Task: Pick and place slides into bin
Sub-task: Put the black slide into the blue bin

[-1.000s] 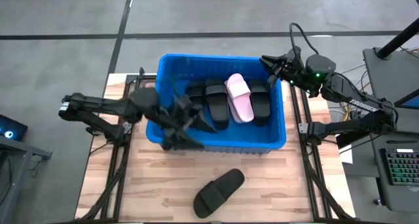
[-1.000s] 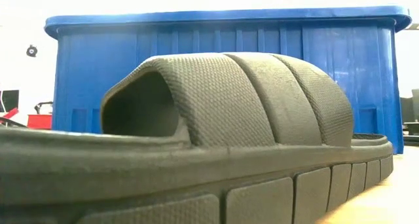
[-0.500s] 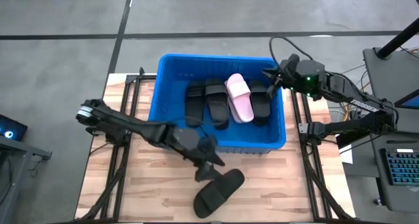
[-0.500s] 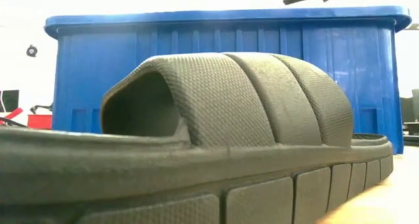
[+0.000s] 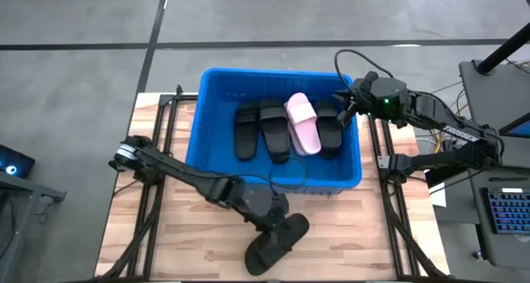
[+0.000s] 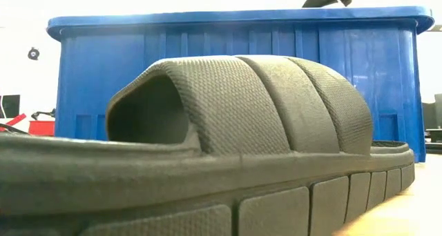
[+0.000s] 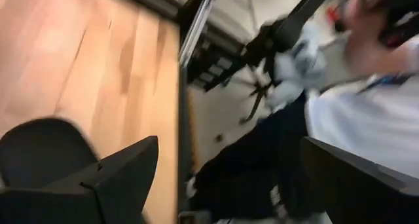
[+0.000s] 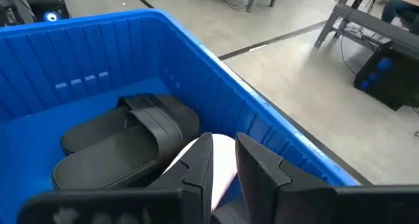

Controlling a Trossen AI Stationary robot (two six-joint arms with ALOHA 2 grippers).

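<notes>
A blue bin (image 5: 217, 163) on the wooden bench (image 5: 199, 242) holds four slides side by side, three black and a pink slide (image 5: 303, 123) among them. One black slide (image 5: 277, 242) lies alone on the bench in front of the bin. The left tool (image 5: 270, 223) hangs just over that slide's middle, fingers (image 7: 121, 171) spread wide apart, gripping nothing. The right tool (image 5: 346, 100) hovers at the bin's far right corner, fingers (image 8: 196, 165) a narrow gap apart, empty.
</notes>
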